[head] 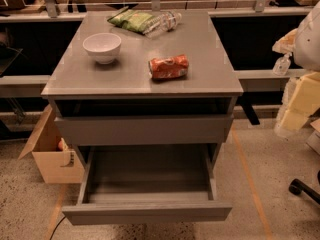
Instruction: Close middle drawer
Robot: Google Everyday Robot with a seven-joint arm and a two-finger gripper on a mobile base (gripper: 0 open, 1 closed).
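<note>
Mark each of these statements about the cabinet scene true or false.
1. The wide matte grey handleless middle drawer is pulled far out, its interior showing. True.
2. The round white bowl sits inside that drawer. False: it stands on the flat grey cabinet top.
3. The crushed orange drink can lies on its side, right of the bowl in the view. True.
4. The pincer presses on the drawer front. False: it is at the right edge of the view, apart from the cabinet.
5. The clear plastic bottle stands upright. False: it lies on its side beside the green snack bag.
6. A brown cardboard box stands on the floor at the cabinet's left in the view. True.
</note>
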